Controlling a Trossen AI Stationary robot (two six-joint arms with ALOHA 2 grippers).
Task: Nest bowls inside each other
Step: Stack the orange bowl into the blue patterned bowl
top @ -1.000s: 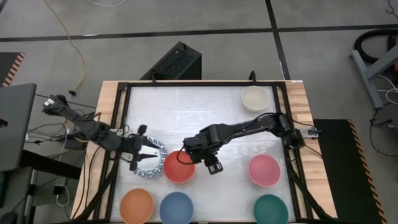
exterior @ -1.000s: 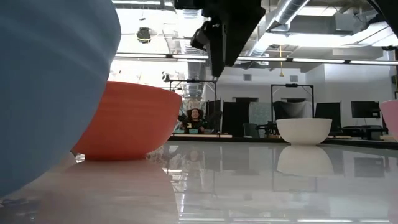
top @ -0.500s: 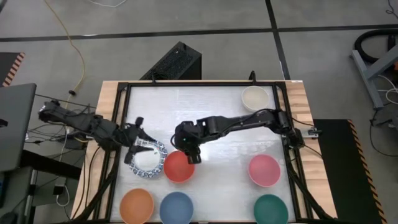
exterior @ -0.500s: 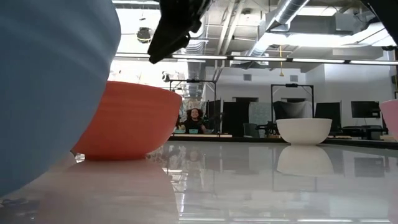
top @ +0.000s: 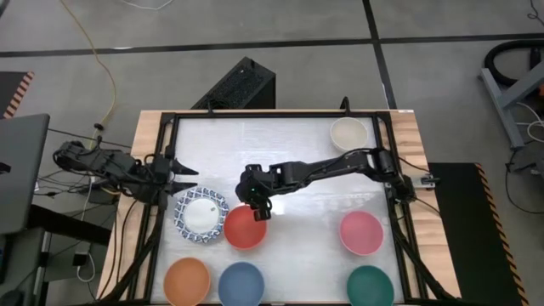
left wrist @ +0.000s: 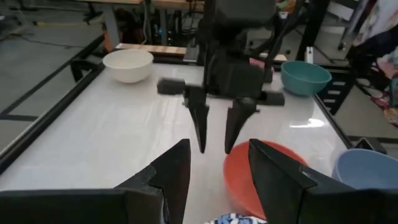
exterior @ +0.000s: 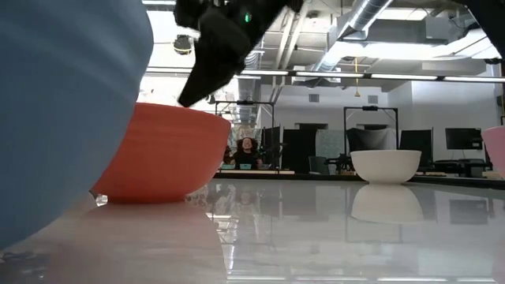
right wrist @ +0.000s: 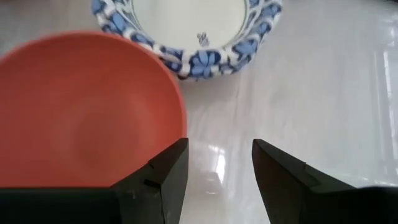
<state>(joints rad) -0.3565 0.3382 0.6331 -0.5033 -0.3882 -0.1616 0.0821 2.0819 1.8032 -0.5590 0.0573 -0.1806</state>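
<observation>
Your right gripper [top: 258, 212] hangs open at the red bowl [top: 245, 227] rim; left gripper [top: 181, 178] open, empty; low view crops the blue bowl [exterior: 63, 110].

Seven bowl spots show on the table: one blue-patterned white bowl [top: 201, 216], one red bowl [top: 245, 228], one orange bowl [top: 186, 281], one blue bowl [top: 241, 284], one dark green bowl [top: 371, 286], one pink bowl [top: 361, 233], and one beige bowl [top: 348, 133] at the far right. Two arms work there.
</observation>
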